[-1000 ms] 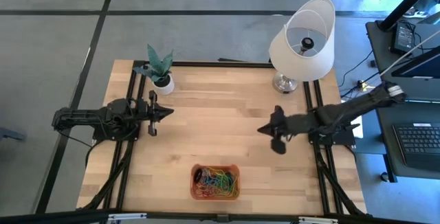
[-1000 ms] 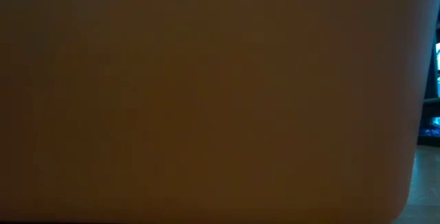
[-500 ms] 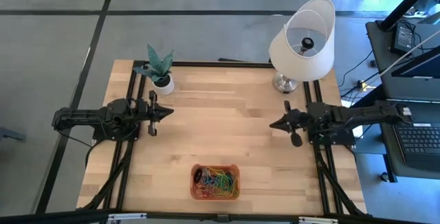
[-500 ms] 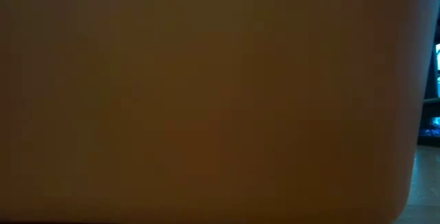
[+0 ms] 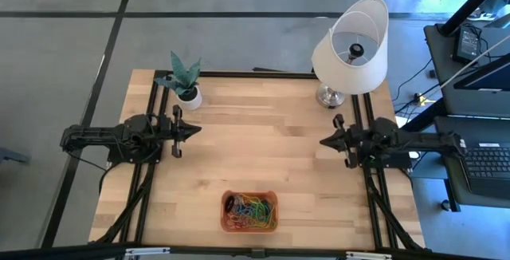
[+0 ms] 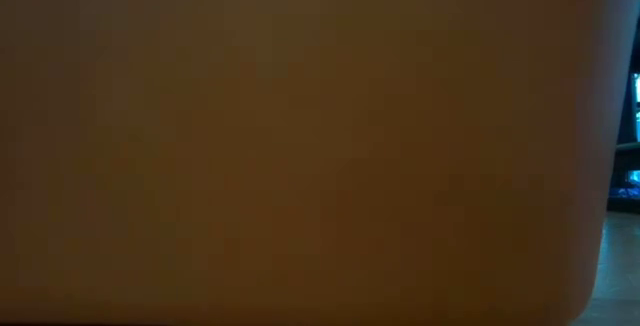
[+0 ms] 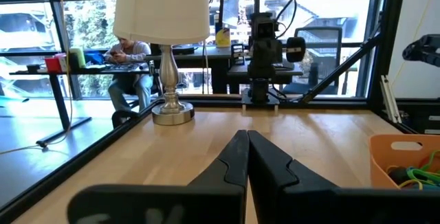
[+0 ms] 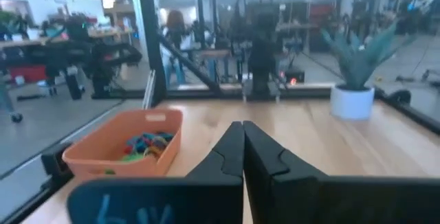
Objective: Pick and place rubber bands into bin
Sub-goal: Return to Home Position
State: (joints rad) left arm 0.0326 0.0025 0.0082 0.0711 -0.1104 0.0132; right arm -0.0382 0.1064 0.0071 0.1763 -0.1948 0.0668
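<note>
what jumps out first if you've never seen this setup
In the high view, the orange bin, heaped with bright rubber bands, catches the eye at the table's lower edge. A big white lamp stands at the upper right corner, a small potted plant at the upper left. The left pincer and right pincer, both shut, face each other from the table's sides.

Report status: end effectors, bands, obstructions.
Left end effector shut, left side. Right end effector shut, right side. Rubber bands piled in bin, near edge. Lamp and plant at far edge, clear of both.
</note>
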